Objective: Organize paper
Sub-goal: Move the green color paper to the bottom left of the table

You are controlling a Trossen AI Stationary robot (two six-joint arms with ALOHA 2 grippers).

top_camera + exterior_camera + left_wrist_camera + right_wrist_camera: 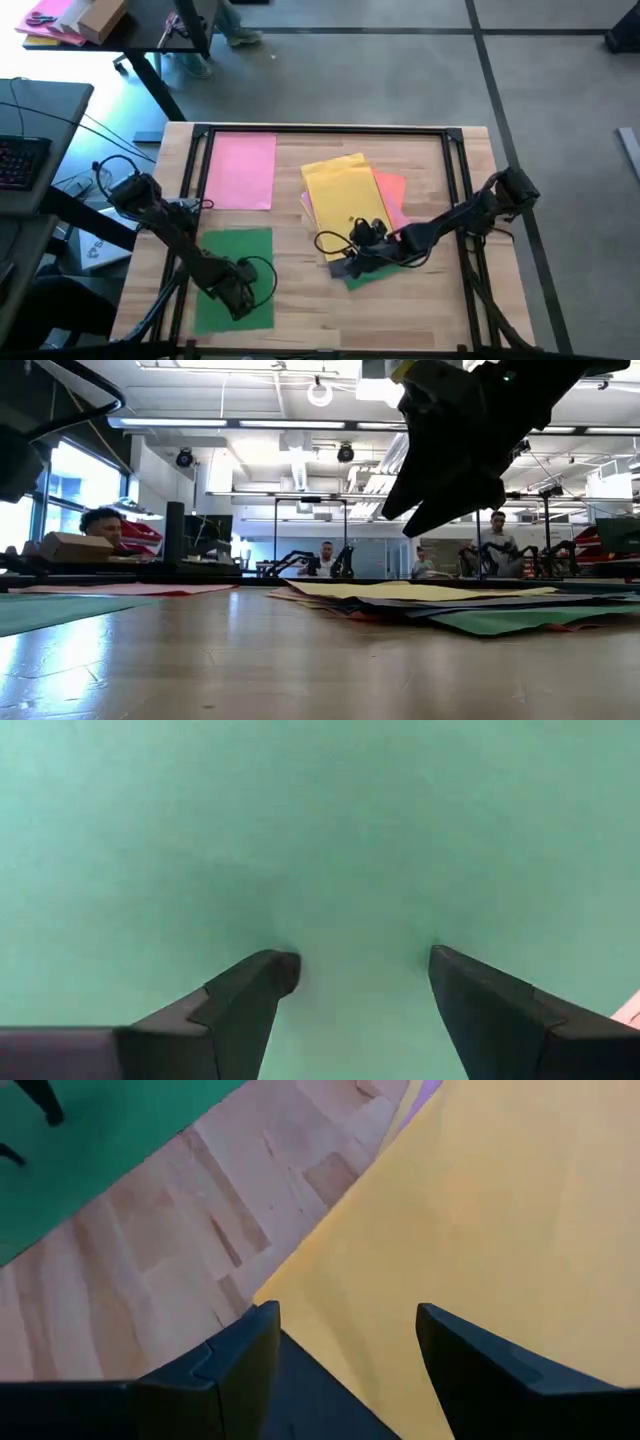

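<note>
**Risk: the pile may slide apart**

The table point(440, 300) carries a pink sheet point(240, 170), a green sheet point(235, 275) and a loose pile point(350, 205) with yellow on top. The right gripper point(340, 1330), jaws apart and empty, hovers over the pile; it may drag several sheets together. The left gripper point(360, 970), also spread, is over the green sheet.

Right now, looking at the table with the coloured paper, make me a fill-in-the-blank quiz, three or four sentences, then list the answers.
1. The left gripper is over the ____ sheet lying alone near the front of the table.
2. The top sheet of the messy pile is ____.
3. The sheet lying alone at the back of the table is ____.
4. The right gripper is at the pile, with its fingers ____.

Answers: green; yellow; pink; open
</note>
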